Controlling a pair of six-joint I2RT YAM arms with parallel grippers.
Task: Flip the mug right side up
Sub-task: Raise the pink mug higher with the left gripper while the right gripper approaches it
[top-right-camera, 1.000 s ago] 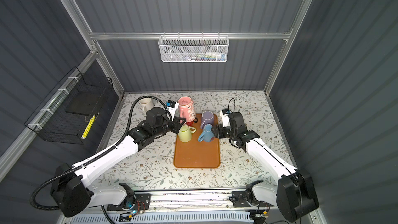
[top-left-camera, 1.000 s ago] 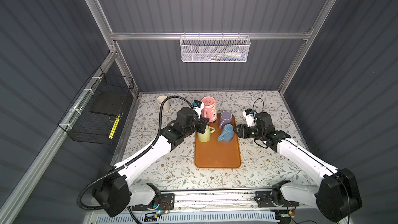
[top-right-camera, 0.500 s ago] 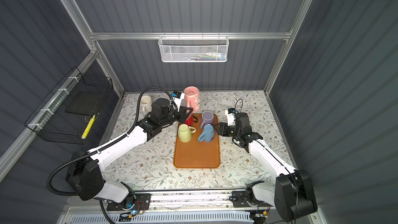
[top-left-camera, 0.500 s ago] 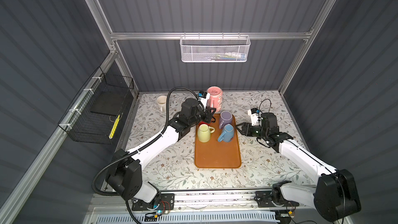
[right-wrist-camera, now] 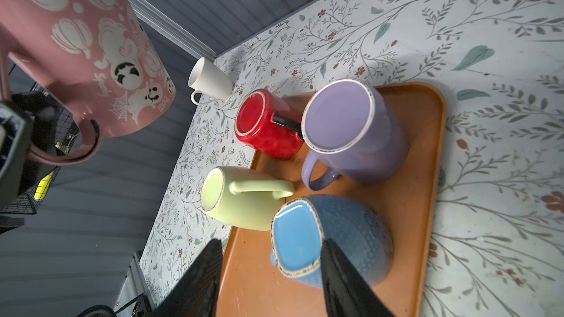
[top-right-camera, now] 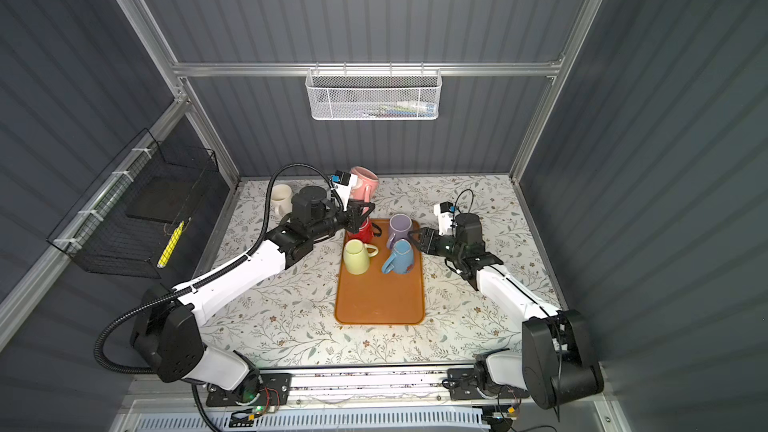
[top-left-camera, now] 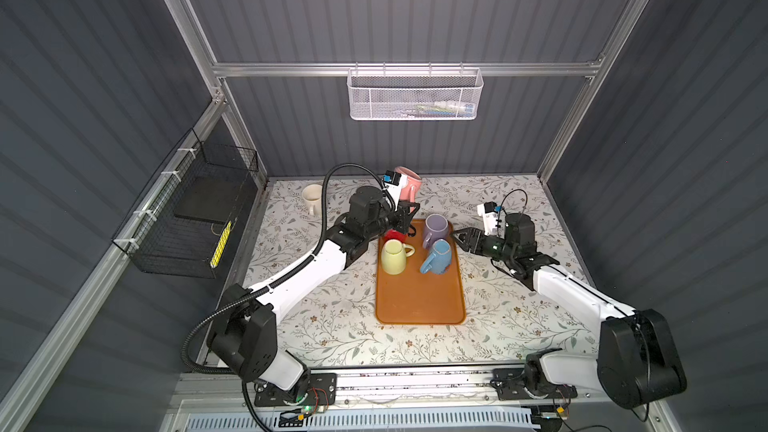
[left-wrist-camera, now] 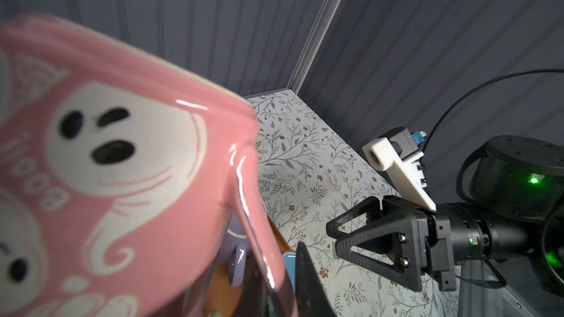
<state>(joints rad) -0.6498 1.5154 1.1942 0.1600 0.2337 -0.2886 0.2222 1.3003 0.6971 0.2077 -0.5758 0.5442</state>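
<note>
The pink ghost-print mug (top-left-camera: 409, 184) (top-right-camera: 365, 180) (left-wrist-camera: 106, 163) (right-wrist-camera: 82, 41) hangs tilted in the air above the far left corner of the orange tray (top-left-camera: 419, 301) (top-right-camera: 378, 301). My left gripper (top-left-camera: 409, 214) (top-right-camera: 360, 210) (left-wrist-camera: 280, 275) is shut on its handle. The print reads upside down in the left wrist view. My right gripper (top-left-camera: 457, 236) (top-right-camera: 414, 236) (right-wrist-camera: 271, 243) (left-wrist-camera: 332, 230) is open and holds nothing. It hovers at the tray's right edge, beside the blue mug (top-left-camera: 436, 257) (right-wrist-camera: 329, 236).
On the tray stand an upside-down purple mug (top-left-camera: 435, 228) (right-wrist-camera: 351, 129), a yellow mug (top-left-camera: 392, 257) (right-wrist-camera: 241, 196) and a red mug (top-left-camera: 392, 236) (right-wrist-camera: 265, 123), bases showing. A white mug (top-left-camera: 311, 199) (right-wrist-camera: 207, 82) sits at the table's back left.
My left arm has lifted the pink mug up and toward the back wall, tilting it. My right gripper has moved only a little at the right edge of the tray.
</note>
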